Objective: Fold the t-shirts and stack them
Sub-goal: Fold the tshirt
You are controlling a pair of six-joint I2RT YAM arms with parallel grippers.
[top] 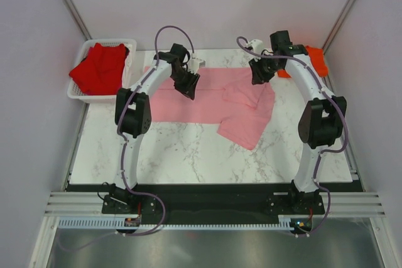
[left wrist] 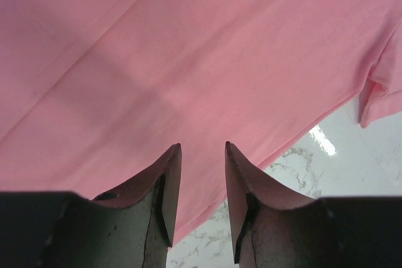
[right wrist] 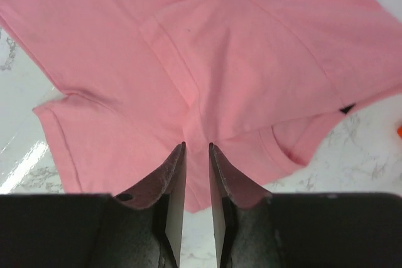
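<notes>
Marble table (top: 188,155), pink t-shirt (top: 213,101) across far half

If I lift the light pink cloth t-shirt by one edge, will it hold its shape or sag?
The light pink t-shirt is probably floppy: a soft fold drapes over its body, so a lifted edge would likely sag. It looks thin, so likely light. Pushed, it may bunch rather than slide on the marble table.

Bright, even light, soft shadows, a glare patch on the marble table (left wrist: 321,139); focus sharp.
</notes>
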